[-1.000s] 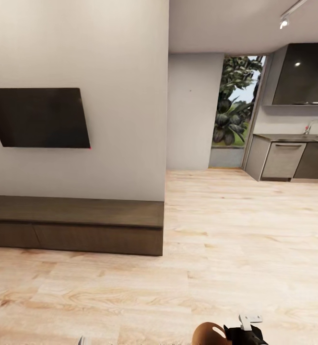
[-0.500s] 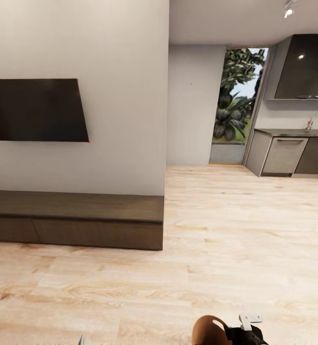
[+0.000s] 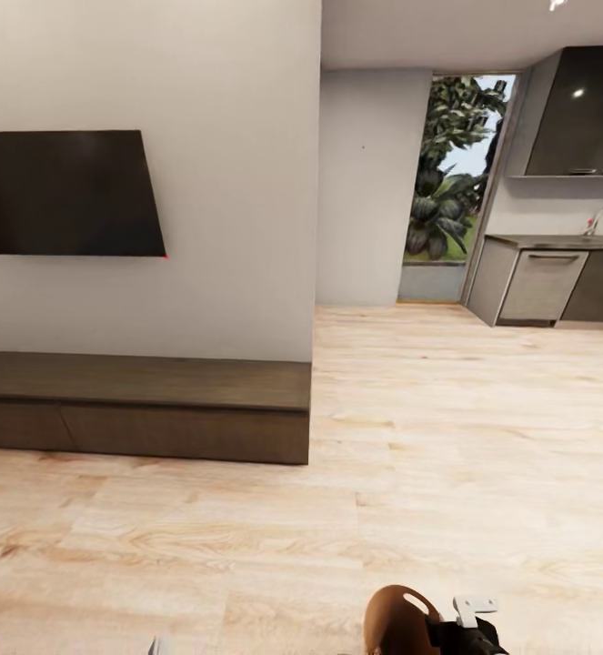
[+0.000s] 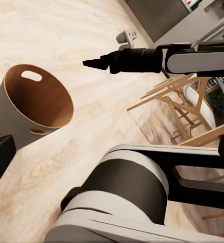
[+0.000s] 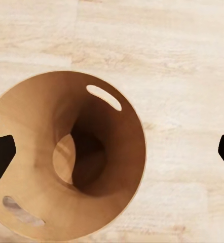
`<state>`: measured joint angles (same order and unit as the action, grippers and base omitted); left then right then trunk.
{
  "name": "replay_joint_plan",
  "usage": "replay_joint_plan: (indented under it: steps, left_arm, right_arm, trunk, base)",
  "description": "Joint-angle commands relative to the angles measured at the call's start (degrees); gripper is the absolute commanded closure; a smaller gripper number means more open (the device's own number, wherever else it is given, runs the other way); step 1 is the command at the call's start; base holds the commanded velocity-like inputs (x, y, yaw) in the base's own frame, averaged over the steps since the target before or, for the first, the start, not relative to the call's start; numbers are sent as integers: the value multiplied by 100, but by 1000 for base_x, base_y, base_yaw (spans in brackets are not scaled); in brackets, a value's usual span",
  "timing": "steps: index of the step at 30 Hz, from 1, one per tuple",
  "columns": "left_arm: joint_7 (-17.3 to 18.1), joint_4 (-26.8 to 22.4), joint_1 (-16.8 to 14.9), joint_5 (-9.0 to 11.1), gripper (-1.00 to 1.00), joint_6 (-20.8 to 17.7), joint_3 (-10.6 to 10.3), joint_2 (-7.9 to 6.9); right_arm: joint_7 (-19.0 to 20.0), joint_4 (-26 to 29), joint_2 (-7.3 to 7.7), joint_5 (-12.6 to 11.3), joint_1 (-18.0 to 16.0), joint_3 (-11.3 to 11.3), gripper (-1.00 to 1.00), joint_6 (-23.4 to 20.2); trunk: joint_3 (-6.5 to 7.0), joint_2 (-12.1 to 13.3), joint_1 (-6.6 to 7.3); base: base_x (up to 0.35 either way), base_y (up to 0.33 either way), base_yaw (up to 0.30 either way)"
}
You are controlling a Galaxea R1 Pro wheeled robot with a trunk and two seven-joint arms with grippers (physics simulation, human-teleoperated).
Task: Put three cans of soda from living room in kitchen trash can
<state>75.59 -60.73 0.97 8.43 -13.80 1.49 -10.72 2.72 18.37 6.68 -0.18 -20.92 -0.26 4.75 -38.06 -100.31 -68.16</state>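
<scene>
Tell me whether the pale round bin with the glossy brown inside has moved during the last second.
No. The bin climbs the head view only in step with the grain of the wood floor, so the camera shifted, not the bin.

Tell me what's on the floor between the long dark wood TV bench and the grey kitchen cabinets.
Head view: only light plank floor lies between the dark wood bench and the grey kitchen cabinets.

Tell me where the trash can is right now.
The trash can sits at the bottom edge of the head view, right of centre, beside the right claw above the wood floor. The right wrist view looks straight into its brown inside.
</scene>
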Motion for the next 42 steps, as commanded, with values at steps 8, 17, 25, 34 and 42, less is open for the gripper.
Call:
replay_joint_plan:
  steps: [8, 17, 25, 34, 42]
  left_arm:
    - [0, 0, 0, 0, -100, 0, 0, 0]
    - [0, 0, 0, -4, -100, 0, 0, 0]
    - [0, 0, 0, 0, -100, 0, 0, 0]
    - [0, 0, 0, -2, -100, 0, 0, 0]
    - [0, 0, 0, -7, -100, 0, 0, 0]
  right_arm:
    - [0, 0, 0, 0, 0, 0, -100, 0]
    - [0, 0, 0, 0, 0, 0, -100, 0]
    - [0, 0, 0, 0, 0, 0, -100, 0]
    - [0, 0, 0, 0, 0, 0, -100, 0]
    - [0, 0, 0, 0, 0, 0, -100, 0]
  trunk:
    - [-218, -323, -176]
    - [-462, -684, -374]
    - [-580, -804, -440]
    - [-596, -804, -440]
    - [-596, -804, -440]
  base:
    - [0, 0, 0]
    - [0, 0, 0]
    - [0, 0, 0]
    - [26, 0, 0]
    - [121, 0, 0]
